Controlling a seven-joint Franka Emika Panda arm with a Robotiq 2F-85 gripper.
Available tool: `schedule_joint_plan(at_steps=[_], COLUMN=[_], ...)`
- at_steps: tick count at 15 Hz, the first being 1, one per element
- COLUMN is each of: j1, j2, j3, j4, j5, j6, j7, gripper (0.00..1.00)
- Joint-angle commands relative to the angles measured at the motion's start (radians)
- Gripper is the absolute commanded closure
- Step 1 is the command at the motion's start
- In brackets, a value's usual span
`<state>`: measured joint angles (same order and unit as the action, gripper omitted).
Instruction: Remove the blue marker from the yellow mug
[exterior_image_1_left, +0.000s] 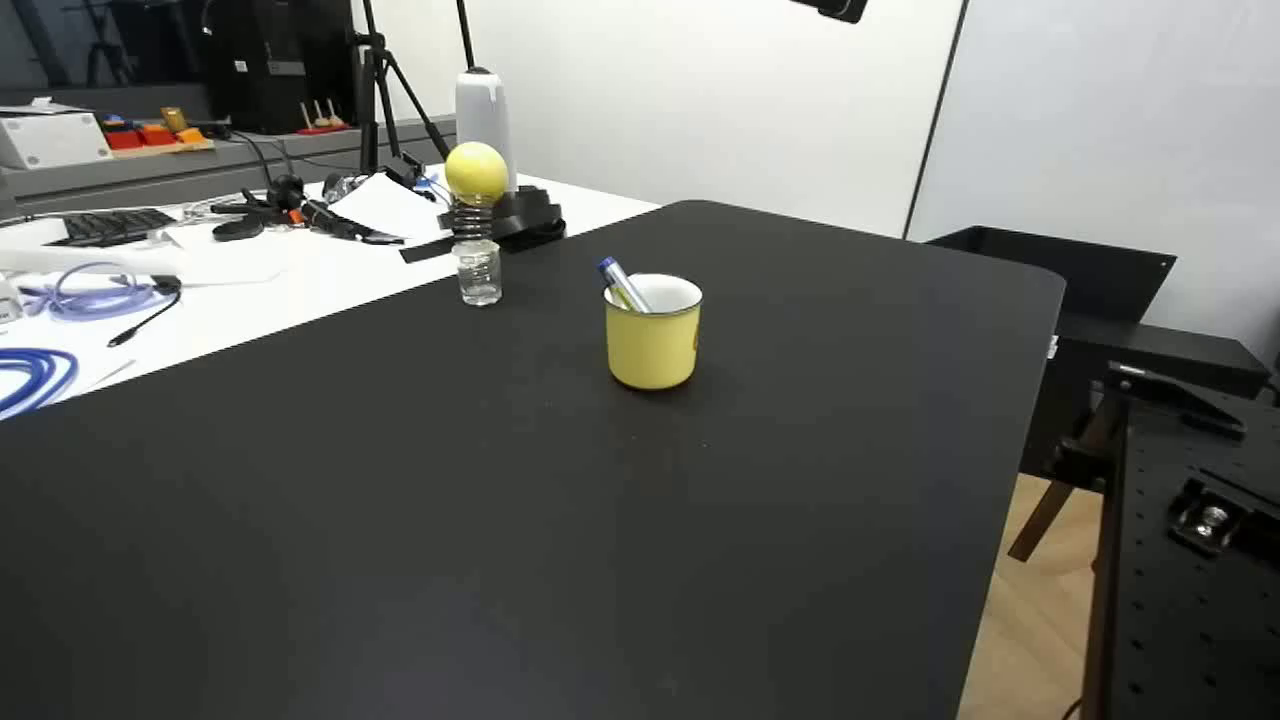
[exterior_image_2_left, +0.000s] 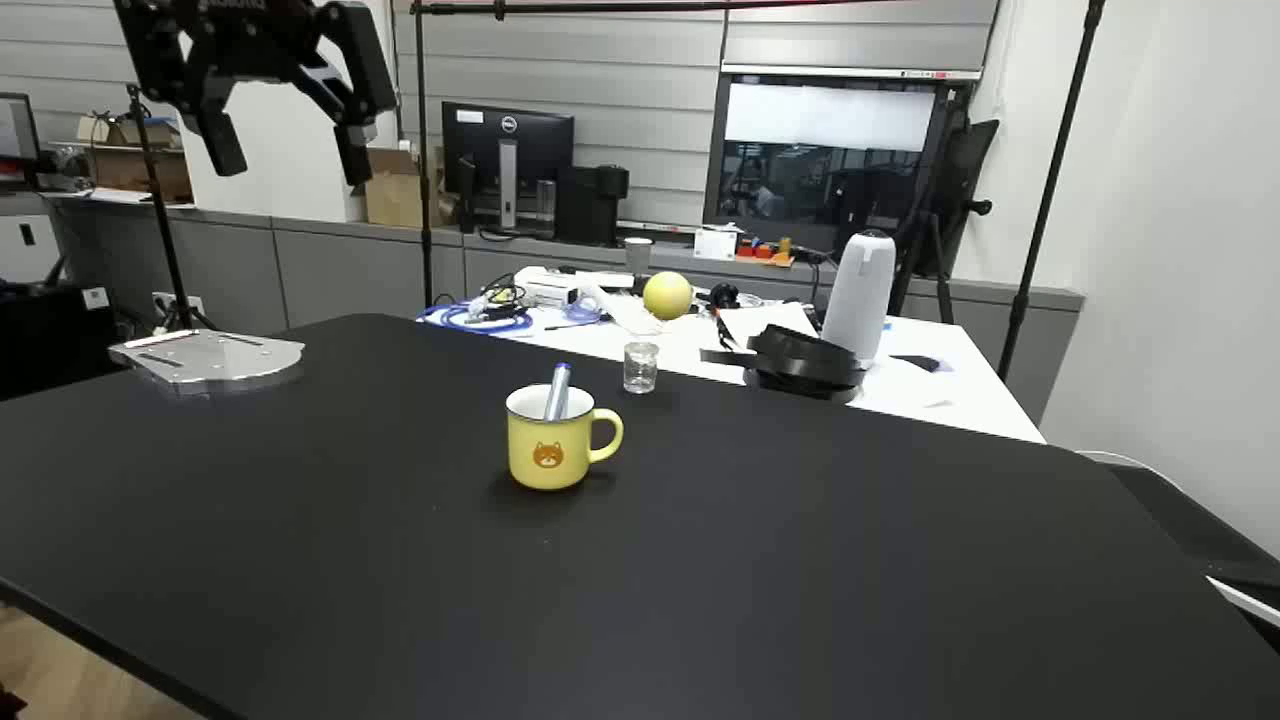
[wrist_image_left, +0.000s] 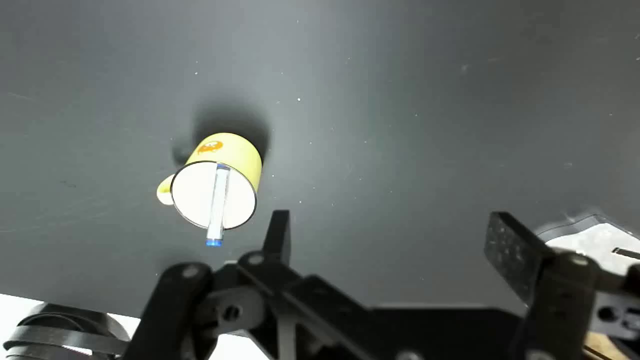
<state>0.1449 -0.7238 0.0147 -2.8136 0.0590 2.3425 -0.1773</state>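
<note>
Black tabletop (exterior_image_2_left: 700, 590) lies nearest me, occupying six o'clock. Gripper (exterior_image_2_left: 292, 163) hangs above it, at ten o'clock in an exterior view; I record its jaws standing wide apart. Yellow mug (exterior_image_2_left: 548, 440), same view, stands upright on the tabletop, between four and five o'clock of the gripper and well apart; animal-face motif noted. Clear container (exterior_image_2_left: 640, 367) stands upright there, at two o'clock from the mug. Blue marker (wrist_image_left: 219, 200) leans inside the mug, its blue end projecting past the rim at six o'clock in the wrist view.
</note>
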Motion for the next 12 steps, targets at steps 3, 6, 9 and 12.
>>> schedule_joint_plan(at_steps=[3, 6, 9, 12], j1=[0.004, 0.003, 0.003, 0.003], j2=[0.004, 0.008, 0.009, 0.009], j3=[-0.004, -0.004, -0.003, -0.003], j4=[0.001, 0.000, 0.000, 0.000], j5=[-0.004, -0.004, -0.004, -0.004], j6=[-0.006, -0.006, -0.006, -0.006], j7=[0.003, 0.003, 0.003, 0.003], gripper=[0.00, 0.00, 0.00, 0.00])
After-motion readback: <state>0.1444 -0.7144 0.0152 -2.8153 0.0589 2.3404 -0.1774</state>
